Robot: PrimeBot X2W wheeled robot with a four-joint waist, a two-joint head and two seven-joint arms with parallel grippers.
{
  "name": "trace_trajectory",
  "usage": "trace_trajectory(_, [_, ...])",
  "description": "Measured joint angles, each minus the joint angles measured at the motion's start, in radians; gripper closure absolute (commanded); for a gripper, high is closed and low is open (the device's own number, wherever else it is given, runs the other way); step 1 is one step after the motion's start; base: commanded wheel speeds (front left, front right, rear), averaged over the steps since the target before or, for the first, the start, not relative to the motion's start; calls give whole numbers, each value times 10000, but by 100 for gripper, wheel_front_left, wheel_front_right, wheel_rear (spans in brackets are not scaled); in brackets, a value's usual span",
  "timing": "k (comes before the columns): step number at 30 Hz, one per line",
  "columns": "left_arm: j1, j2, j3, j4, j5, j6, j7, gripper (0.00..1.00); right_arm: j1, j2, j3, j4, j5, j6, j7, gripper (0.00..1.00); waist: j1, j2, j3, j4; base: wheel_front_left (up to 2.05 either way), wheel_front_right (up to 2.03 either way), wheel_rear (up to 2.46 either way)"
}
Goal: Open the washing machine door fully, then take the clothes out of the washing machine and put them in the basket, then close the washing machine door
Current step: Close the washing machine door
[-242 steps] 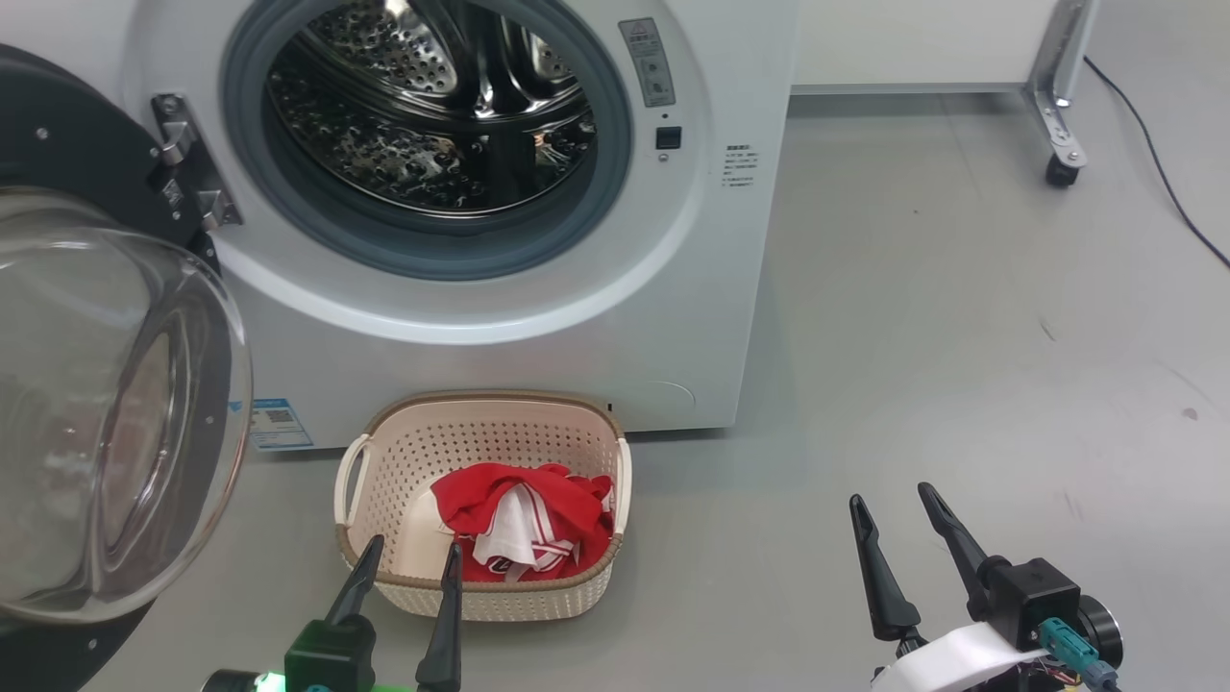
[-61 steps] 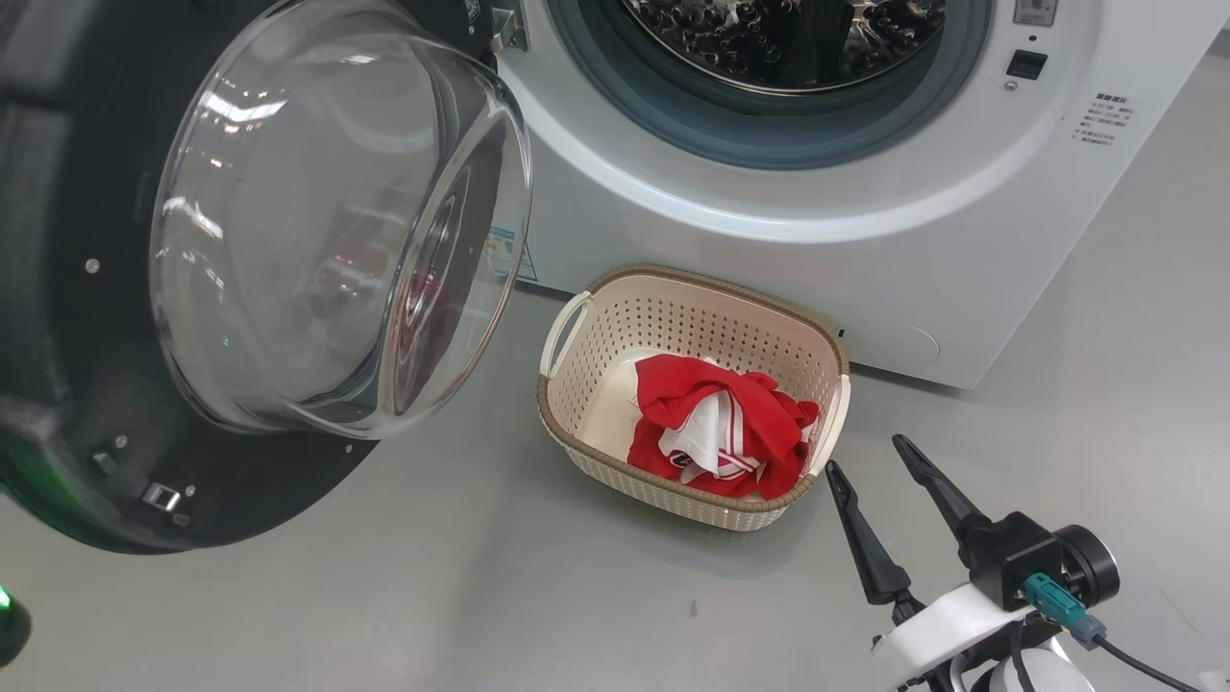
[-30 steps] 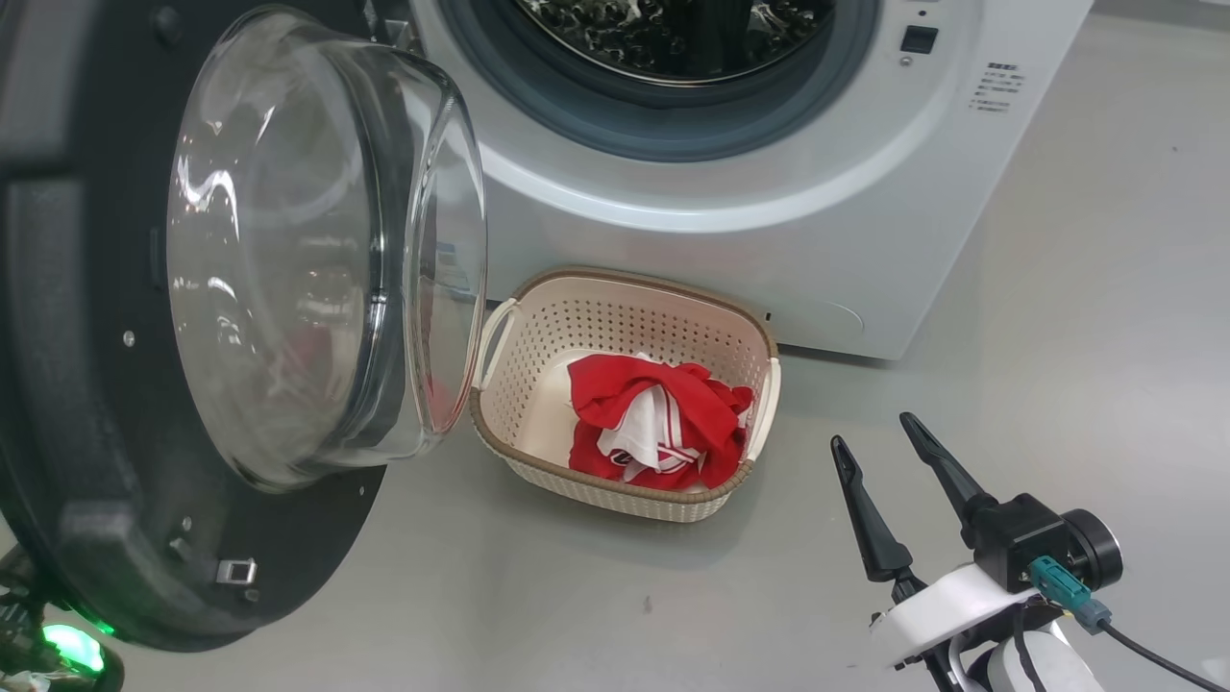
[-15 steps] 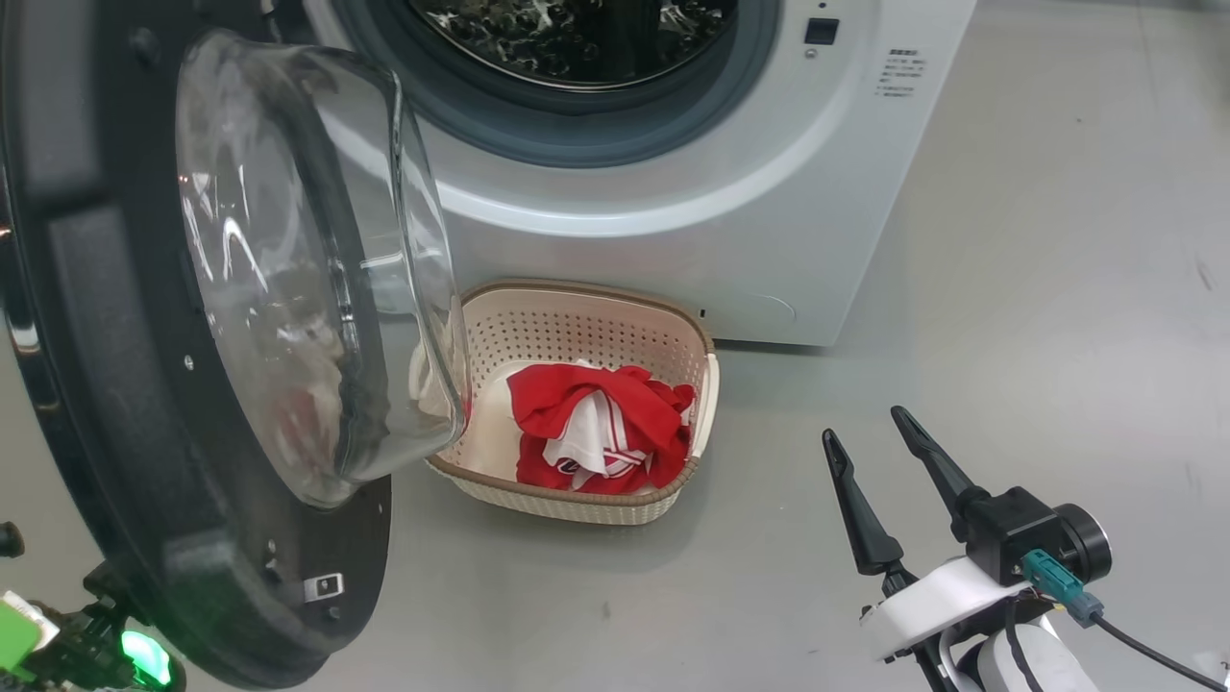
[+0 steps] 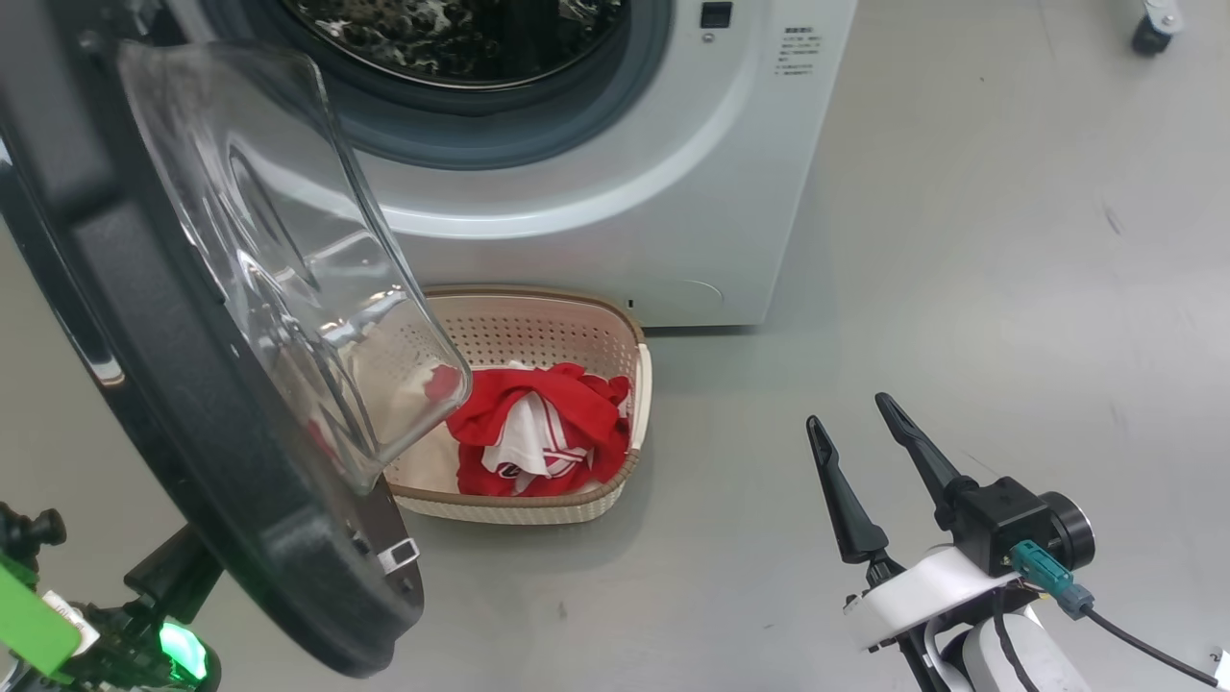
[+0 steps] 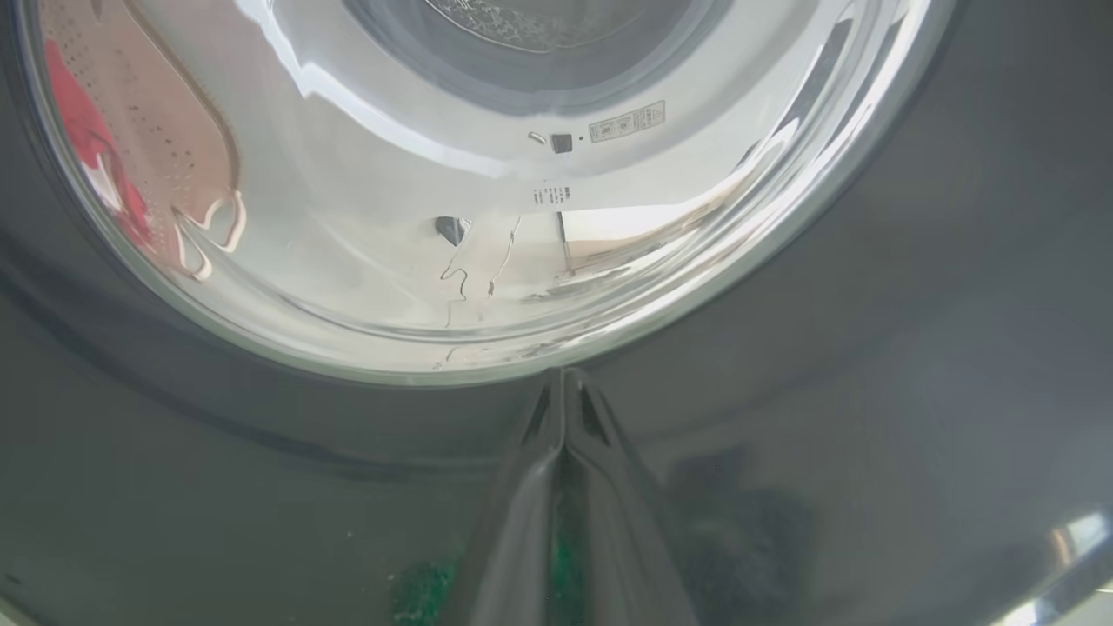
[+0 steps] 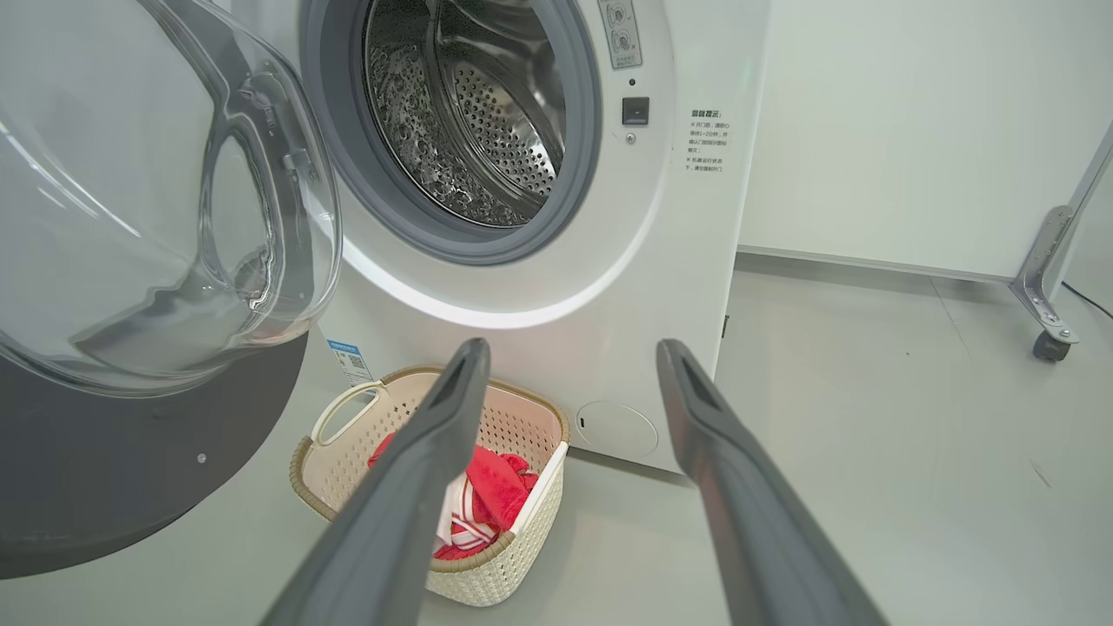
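Washing machine door [image 5: 192, 413] takes up the left of the head view. It stands open and is turned nearly edge-on, with its wide black rim toward the camera and its clear glass bowl [image 5: 288, 288] bulging rightward toward the machine. A small metal latch [image 5: 399, 555] sits near the rim's lower end. Beside that lower end a dark part of the left arm shows, carrying a green light [image 5: 183, 652].

In the left wrist view the left gripper [image 6: 563, 382] has its fingers pressed together with nothing between them. Their tips are up against the glossy black outer face of the door, just under the edge of the window. Whether they actually bear on it I cannot tell.

Further right the washing machine [image 5: 615, 192] stands with its mouth uncovered, ringed by the grey gasket [image 5: 538, 135]. The perforated steel drum [image 7: 487, 113] is plain in the right wrist view.

The basket [image 5: 524, 507] sits on the grey floor [image 5: 961, 240] just in front of the machine's base, and its left part is seen through the glass bowl. The clothes [image 5: 548, 432], red with white stripes, lie bunched inside the basket toward its right side.

Well to the right of the basket, the right gripper [image 5: 848, 408] hovers over bare floor with its fingers spread, holding nothing. A black caster [image 5: 1148, 37] shows at the upper right corner.
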Motion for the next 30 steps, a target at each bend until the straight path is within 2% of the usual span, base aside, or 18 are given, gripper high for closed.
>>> trace_trajectory(14, [-21,-441,-157,-698,514,0,-374,100,-462,104,98,-21,259,4,-46,0,0,0,603,-1194,0,0,0])
trace_trajectory(30, [-885,-957,-378,-564,1197,0,-1216,100,-914,157,109,-217,418,17,-73,0,0,0,1295,-2635,0,0,0])
